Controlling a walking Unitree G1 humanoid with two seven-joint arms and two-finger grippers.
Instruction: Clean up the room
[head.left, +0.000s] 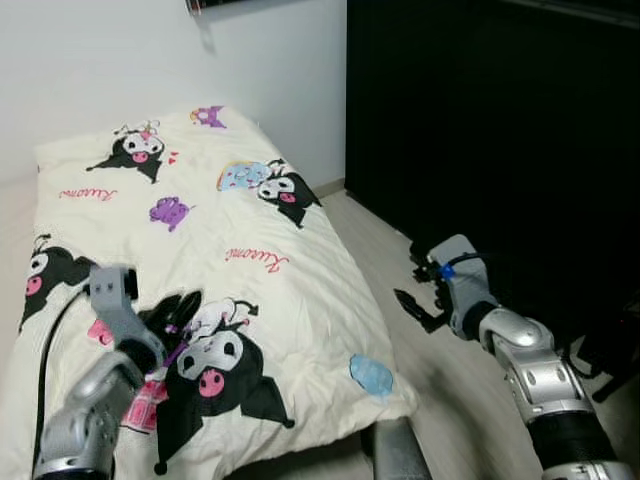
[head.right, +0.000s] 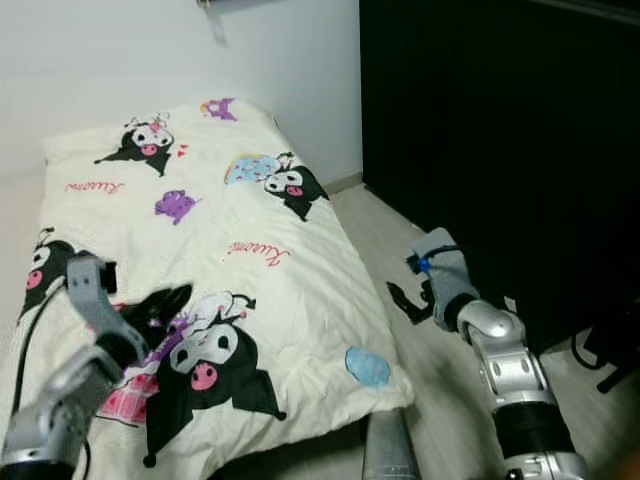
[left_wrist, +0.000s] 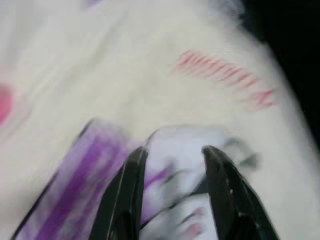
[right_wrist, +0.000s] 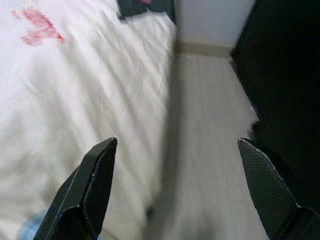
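A bed (head.left: 300, 330) stood against a white wall (head.left: 100, 60), covered by a cream blanket (head.left: 200, 240) printed with black cartoon figures, purple shapes and red script. A dark piece of furniture stood along its right side, with a strip of pale floor (head.left: 400, 290) between them.

The left gripper (head.left: 178, 308) lay low over the near part of the blanket, beside a printed black figure. In the left wrist view its jaws stood a little apart, with a blurred purple-and-white patch (left_wrist: 165, 170) between and under them; whether this was a separate flat item or only the print could not be told, nor whether the jaws were grasping it.

The right gripper (head.left: 418, 308) hung above the floor beside the bed's edge. In the right wrist view its fingers (right_wrist: 87, 195) were spread wide, released, with nothing between them.

A black cable (head.left: 45, 360) ran along the left arm.
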